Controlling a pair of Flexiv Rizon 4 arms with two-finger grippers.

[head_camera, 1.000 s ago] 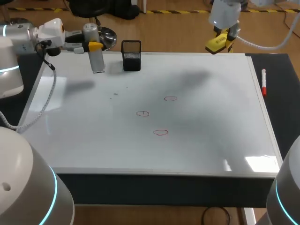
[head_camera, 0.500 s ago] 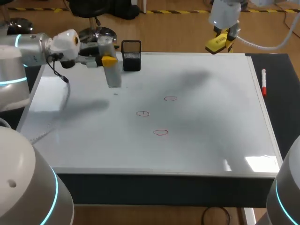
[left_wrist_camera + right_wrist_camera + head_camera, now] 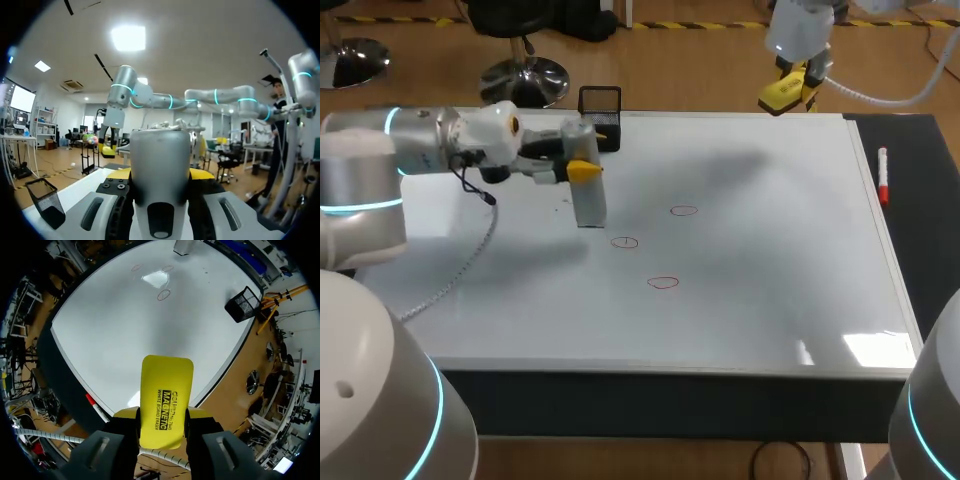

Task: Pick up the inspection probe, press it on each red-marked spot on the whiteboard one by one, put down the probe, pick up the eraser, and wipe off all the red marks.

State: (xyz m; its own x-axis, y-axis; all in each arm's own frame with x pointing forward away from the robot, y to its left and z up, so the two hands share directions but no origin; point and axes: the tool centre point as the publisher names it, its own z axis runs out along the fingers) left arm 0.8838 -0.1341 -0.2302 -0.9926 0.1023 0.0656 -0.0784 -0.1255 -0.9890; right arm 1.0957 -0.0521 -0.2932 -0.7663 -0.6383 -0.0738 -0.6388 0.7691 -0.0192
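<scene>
**Probe closes on first red mark**

The left gripper (image 3: 582,166) is clamped on the upright grey inspection probe (image 3: 589,200), its yellow tips pressing the barrel from both sides, over the left half of the whiteboard (image 3: 770,310). The probe's lower end hangs just beside the left red mark (image 3: 625,242), short of it on the left arm's side. Whether it touches the board cannot be told. The far red mark (image 3: 684,210) and the front red mark (image 3: 663,283) lie near it, toward the board's middle. The right gripper (image 3: 163,427) pinches the yellow eraser (image 3: 166,390) between its fingers, high over the board's far edge and well apart from the marks. A black mesh holder (image 3: 605,103) stands at the far edge behind the left gripper, and a red marker (image 3: 883,178) lies off the board's right side. The pressing step appears to be just opening. The next move likely calls for a short sideways shift to centre the probe over the left red mark, then a straight, gentle descent.
</scene>
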